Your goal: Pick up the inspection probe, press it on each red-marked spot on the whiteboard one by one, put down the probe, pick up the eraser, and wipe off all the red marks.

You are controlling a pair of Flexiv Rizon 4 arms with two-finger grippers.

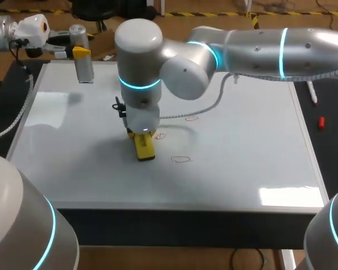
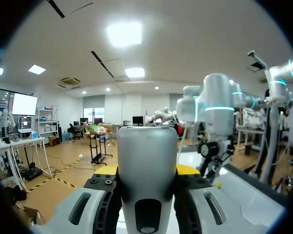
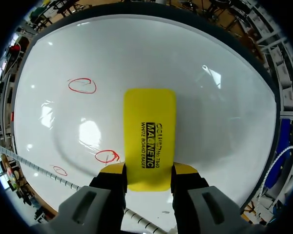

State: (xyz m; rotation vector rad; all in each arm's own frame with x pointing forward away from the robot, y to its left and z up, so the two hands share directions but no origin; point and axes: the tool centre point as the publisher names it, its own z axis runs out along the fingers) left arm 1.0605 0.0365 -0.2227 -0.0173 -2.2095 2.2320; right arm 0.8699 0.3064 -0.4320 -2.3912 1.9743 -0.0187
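- Red oval, the nearest mark (image 1: 181,159), lies on the whiteboard (image 1: 242,169) in its front half. It is a little to my right of the eraser's tip and apart from it.
- Yellow eraser (image 1: 145,147) is mid-board in the right gripper (image 1: 142,135).
  - In the right wrist view the eraser (image 3: 150,139) stands out ahead of the gripper (image 3: 150,170).
  - Both yellow-tipped fingers (image 3: 115,169) press its near end from the two sides, spread only to the block's width.
  - Its far end seems to touch the board, though the angle leaves that unsure.
- Second mark (image 1: 160,135) lies just beside the eraser, on my right of it. From the wrist the same ring (image 3: 107,156) shows close against the eraser's edge, next to one finger.
- Third mark (image 1: 191,117) is farther back, beside the arm's grey cable and well apart from the eraser.
- Right arm (image 1: 253,50) comes in from the far right and extends past the middle, its wrist pointing down over the board.
- Inspection probe (image 1: 83,62), a grey cylinder, stands upright at the board's far left corner in the left gripper (image 1: 81,52).
  - In the left wrist view the probe (image 2: 147,161) fills the gap between the fingers (image 2: 188,169).
  - The fingers clamp it from both sides, parted just as wide as its body.
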